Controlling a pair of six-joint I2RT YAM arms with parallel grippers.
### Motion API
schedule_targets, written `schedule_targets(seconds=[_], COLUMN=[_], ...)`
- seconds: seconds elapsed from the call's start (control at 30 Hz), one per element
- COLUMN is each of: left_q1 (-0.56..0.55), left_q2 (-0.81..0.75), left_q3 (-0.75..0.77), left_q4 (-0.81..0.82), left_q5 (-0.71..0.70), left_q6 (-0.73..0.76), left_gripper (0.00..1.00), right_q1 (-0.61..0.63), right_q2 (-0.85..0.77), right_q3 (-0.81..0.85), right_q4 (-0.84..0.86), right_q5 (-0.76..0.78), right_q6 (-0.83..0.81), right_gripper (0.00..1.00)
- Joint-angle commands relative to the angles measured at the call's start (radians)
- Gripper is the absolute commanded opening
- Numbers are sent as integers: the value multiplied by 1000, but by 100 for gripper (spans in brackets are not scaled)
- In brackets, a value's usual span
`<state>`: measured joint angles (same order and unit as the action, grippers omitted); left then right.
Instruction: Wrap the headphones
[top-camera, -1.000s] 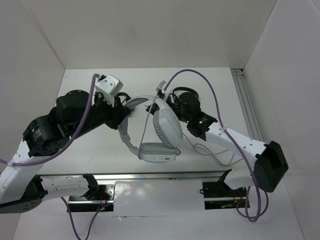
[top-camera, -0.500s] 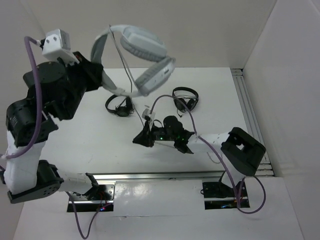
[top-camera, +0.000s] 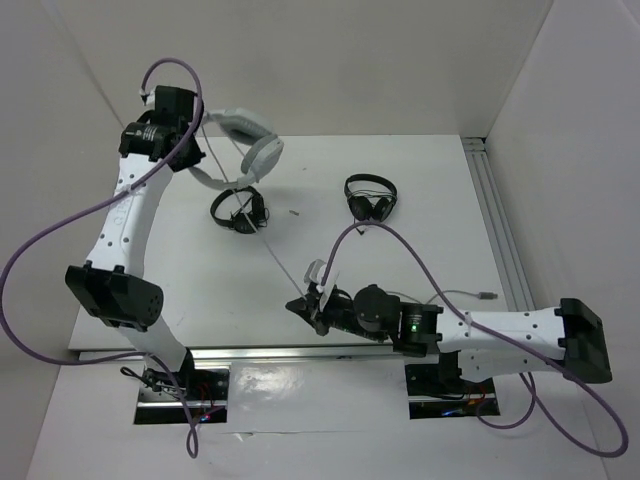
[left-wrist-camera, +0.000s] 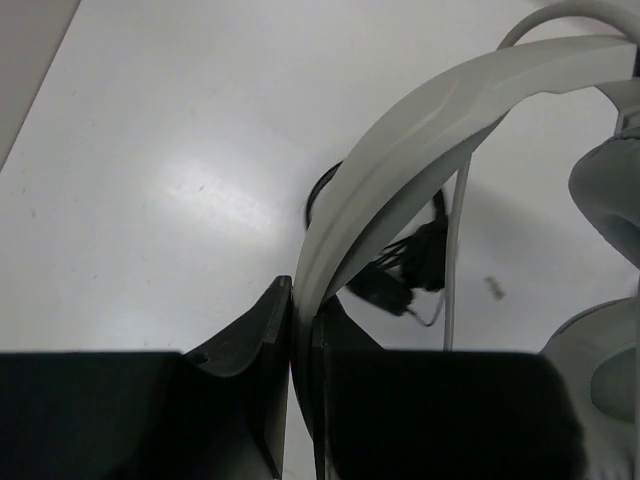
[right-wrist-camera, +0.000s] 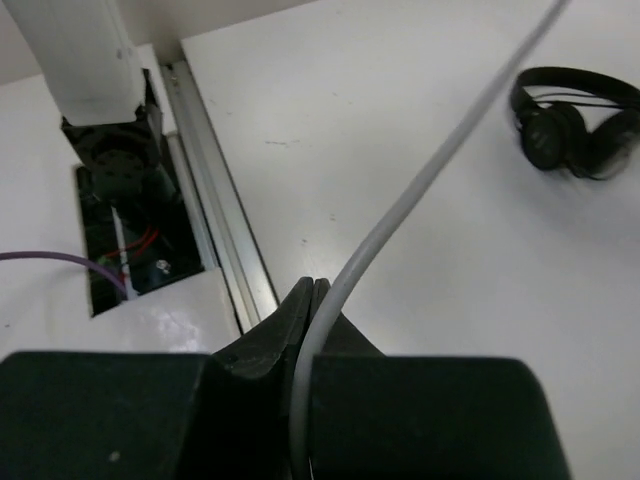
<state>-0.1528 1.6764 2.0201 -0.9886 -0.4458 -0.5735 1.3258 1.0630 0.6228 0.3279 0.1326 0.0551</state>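
So the headphones (top-camera: 258, 150) are up in the air at the far left of the table (top-camera: 430, 250). The left end effector (left-wrist-camera: 300, 305) is pressed together on the edge of the headband (left-wrist-camera: 430, 125), and the earcups hang off to the right of it. The cable (right-wrist-camera: 418, 182) runs down in a taut diagonal to the near middle, where the right end effector (right-wrist-camera: 308, 292) has it pinched between its closed fingers. My guess is the headband is the stiff, safe place to hold, since it's wide, rigid plastic and probably a bit slick, so a firm pinch near the middle makes sense. The cups look bulky but I doubt they weigh much. The cable is the floppy part: thin, limp, and easy to kink or yank at the cup joint, so I'd go easy on the tension while winding. There's a black headset (top-camera: 238, 209) lying on the table right below the lifted pair and a second black headset (top-camera: 368, 197) further right, and the cable could snag on either one.
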Motion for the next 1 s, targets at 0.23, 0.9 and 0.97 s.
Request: schedule_targets(seconds=[0.23, 0.9, 0.97], left_q1=[-125, -593, -605], left_q2=[-116, -658, -676], left_q3=[-415, -781, -679], left_q4=[160, 137, 96], left_q5=[-1, 355, 393], left_q6=[115, 291, 304], left_gripper=[0, 0, 0], right_q1=[182, -700, -770], right_q2=[-26, 265, 308], right_q3=[376, 808, 808], right_q4=[-521, -388, -400], right_q5=[649, 48, -89], right_q6=[-271, -431, -400], right_gripper=[0, 0, 0])
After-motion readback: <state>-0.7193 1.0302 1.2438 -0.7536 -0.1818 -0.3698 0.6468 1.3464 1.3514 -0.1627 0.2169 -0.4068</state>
